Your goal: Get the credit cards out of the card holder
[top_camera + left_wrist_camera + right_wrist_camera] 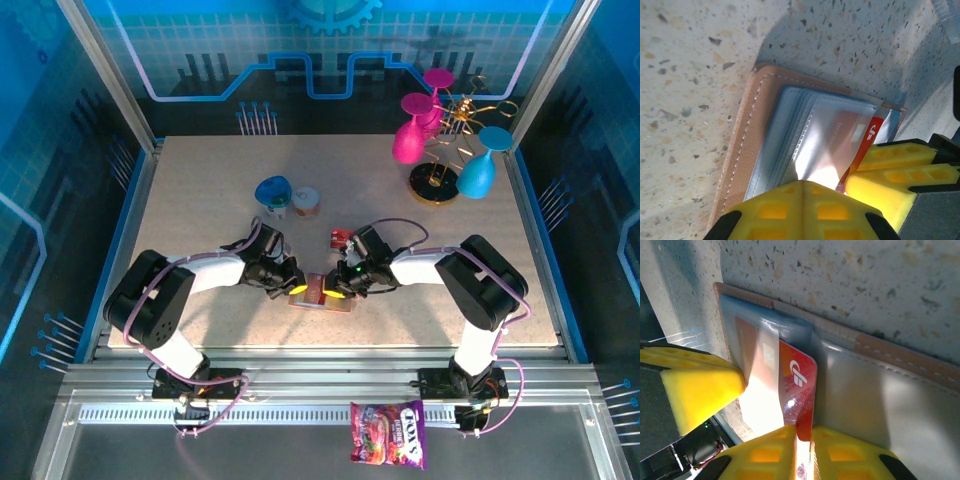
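The brown card holder [322, 292] lies open on the table between my two grippers, its stitched edge [747, 125] and pale inner face [865, 405] showing. A red credit card [800, 385] with a white mark sticks partway out of a clear sleeve [830, 145]. My right gripper [805, 432] is closing on the card's lower corner. My left gripper [802, 182] is shut, its tips pressed onto the clear sleeve next to the card [874, 134]. The right gripper's yellow fingers [895, 170] sit just right of the left tips. Other credit cards are hidden in the sleeves.
Two small cups [273, 192] [306, 202] and a small red item [341, 238] stand behind the holder. A gold stand with pink and teal glasses [440, 150] is at the back right. A candy bag [388, 434] lies on the near rail.
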Motion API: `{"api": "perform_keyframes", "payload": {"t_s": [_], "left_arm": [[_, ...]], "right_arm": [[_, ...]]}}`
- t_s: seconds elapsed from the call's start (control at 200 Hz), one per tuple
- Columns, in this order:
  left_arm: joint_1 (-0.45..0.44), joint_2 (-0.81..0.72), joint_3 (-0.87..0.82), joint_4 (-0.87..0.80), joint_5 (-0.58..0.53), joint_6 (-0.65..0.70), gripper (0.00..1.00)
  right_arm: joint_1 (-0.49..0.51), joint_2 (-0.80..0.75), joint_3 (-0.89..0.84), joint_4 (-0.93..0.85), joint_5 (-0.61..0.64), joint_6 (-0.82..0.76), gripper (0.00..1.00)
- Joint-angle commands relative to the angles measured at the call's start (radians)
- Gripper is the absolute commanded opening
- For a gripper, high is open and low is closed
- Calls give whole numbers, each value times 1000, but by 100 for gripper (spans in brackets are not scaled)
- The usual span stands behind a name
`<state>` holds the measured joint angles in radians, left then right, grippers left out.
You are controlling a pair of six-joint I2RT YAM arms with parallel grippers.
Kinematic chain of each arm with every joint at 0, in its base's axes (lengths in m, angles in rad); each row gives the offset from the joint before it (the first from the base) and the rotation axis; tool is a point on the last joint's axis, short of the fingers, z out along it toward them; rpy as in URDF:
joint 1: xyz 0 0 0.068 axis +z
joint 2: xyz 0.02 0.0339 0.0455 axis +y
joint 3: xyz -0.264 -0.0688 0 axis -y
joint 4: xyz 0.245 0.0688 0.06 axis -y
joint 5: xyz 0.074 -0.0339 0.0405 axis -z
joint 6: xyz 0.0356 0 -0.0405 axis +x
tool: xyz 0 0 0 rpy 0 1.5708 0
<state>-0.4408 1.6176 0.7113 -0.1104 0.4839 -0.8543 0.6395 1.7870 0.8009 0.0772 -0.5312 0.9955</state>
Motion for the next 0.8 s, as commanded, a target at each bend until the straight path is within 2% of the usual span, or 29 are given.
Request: {"api": "perform_keyframes", "payload": {"t_s": [0.0, 0.795], "left_arm": [[-5, 14, 6, -61, -33, 26, 6], [-6, 15, 15, -68, -34, 26, 6]], "right_arm": [[-14, 0, -18, -11, 2, 2, 15], [-66, -88, -68, -112, 5, -67, 10]]}}
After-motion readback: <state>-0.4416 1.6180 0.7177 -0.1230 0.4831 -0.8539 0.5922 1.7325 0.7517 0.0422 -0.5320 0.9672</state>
